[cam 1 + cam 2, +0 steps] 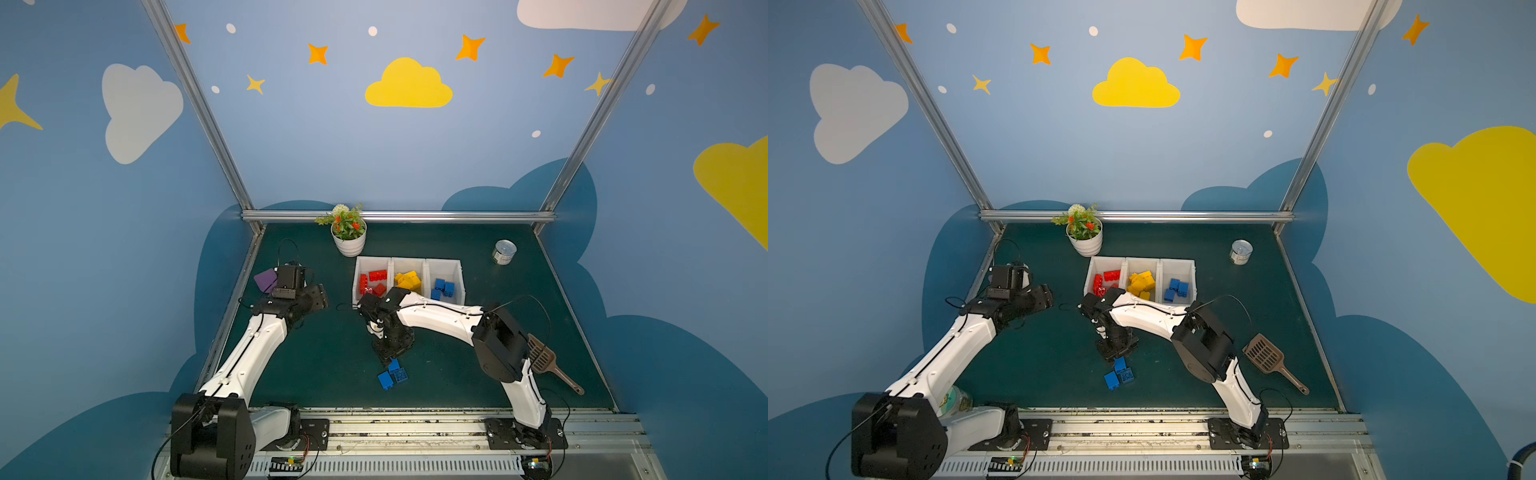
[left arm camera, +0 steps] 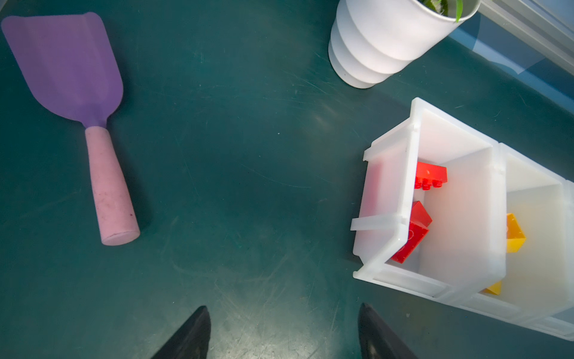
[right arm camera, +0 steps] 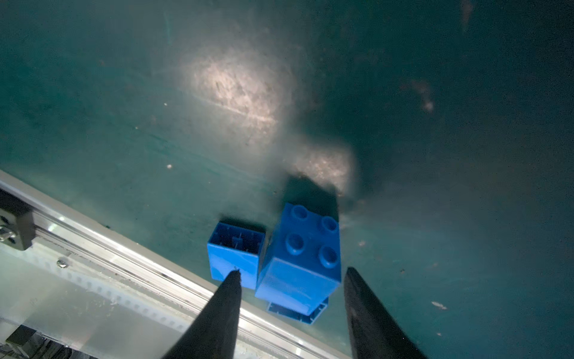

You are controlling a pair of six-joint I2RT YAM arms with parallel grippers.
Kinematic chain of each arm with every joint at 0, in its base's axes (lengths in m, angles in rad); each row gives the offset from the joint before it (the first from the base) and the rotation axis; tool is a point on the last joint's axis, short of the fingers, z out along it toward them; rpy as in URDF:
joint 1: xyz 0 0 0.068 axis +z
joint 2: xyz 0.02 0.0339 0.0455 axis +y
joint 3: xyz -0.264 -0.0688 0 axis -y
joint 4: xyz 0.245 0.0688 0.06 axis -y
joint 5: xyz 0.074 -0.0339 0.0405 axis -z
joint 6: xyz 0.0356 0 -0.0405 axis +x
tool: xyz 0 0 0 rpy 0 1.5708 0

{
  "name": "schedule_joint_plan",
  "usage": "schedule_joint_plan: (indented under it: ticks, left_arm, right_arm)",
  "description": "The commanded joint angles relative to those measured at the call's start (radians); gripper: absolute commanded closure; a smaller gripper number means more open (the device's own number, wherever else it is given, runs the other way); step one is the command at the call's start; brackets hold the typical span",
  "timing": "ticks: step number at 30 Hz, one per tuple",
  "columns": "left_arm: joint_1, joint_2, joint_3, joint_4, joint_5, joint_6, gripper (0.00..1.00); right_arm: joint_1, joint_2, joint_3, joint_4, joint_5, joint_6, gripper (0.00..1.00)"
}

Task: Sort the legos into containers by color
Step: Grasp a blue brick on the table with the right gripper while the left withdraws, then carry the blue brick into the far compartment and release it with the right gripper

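The three loose blue legos (image 1: 392, 374) lie bunched near the front edge of the green surface (image 1: 457, 382), just behind the metal rail (image 3: 124, 267). Bare surface lies open on both sides of them and back to the containers (image 1: 409, 261). The right jaws hang over this bunch and stand apart. Their fingertips (image 3: 230, 298) straddle a studs-up blue brick (image 3: 302, 258) with a sliver of gap at each side, so nothing is clamped. One tip overlaps a second brick (image 3: 236, 258), hollow side showing, which touches the first. A third brick (image 3: 298, 310) is mostly hidden behind the studs-up one.

The containers stand in a row mid-surface, with red legos (image 1: 376, 279) in the left bin, yellow legos (image 1: 409, 280) in the middle and blue in the right. The right arm (image 1: 436, 318) crosses their near rim and covers the front of the red and yellow bins.

The left jaws are apart and hold nothing, over bare surface between the purple scoop (image 2: 71, 68) and the red bin. In both top views the left arm (image 1: 257, 349) hides most of that scoop. The flower pot (image 1: 349, 246) sits at the back edge and the can (image 1: 504, 252) near the back right. The brown slotted scoop (image 1: 548, 361), near the right edge, is partly covered by the right arm's elbow.
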Motion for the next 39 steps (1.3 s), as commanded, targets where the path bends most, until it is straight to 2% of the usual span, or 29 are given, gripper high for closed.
schedule_joint_plan:
  ticks: [1, 11, 19, 23, 29, 34, 39]
  left_arm:
    - [0.004, -0.01, -0.015, 0.01, 0.008, -0.008, 0.25]
    - [0.004, -0.009, -0.019, 0.015, 0.012, -0.012, 0.25]
    - [0.004, -0.013, -0.018, 0.014, 0.018, -0.014, 0.25]
    - [0.003, -0.019, -0.018, 0.011, 0.023, -0.015, 0.25]
    - [0.004, -0.024, -0.027, 0.014, 0.052, -0.027, 0.25]
    - [0.002, -0.021, -0.042, 0.032, 0.095, -0.026, 0.25]
    - [0.004, -0.023, -0.047, 0.039, 0.126, -0.029, 0.25]
  right_arm:
    - [0.003, 0.024, 0.011, -0.017, -0.013, 0.0, 0.51]
    - [0.002, 0.042, 0.016, -0.018, -0.004, 0.0, 0.7]
    - [-0.028, 0.001, 0.049, -0.045, 0.055, -0.028, 0.75]
    - [-0.111, -0.063, 0.095, -0.078, 0.124, -0.07, 0.76]
    - [-0.288, -0.133, 0.165, -0.108, 0.226, -0.143, 0.76]
    - [-0.455, -0.124, 0.224, -0.103, 0.271, -0.188, 0.75]
    - [-0.555, -0.07, 0.256, -0.083, 0.265, -0.202, 0.75]
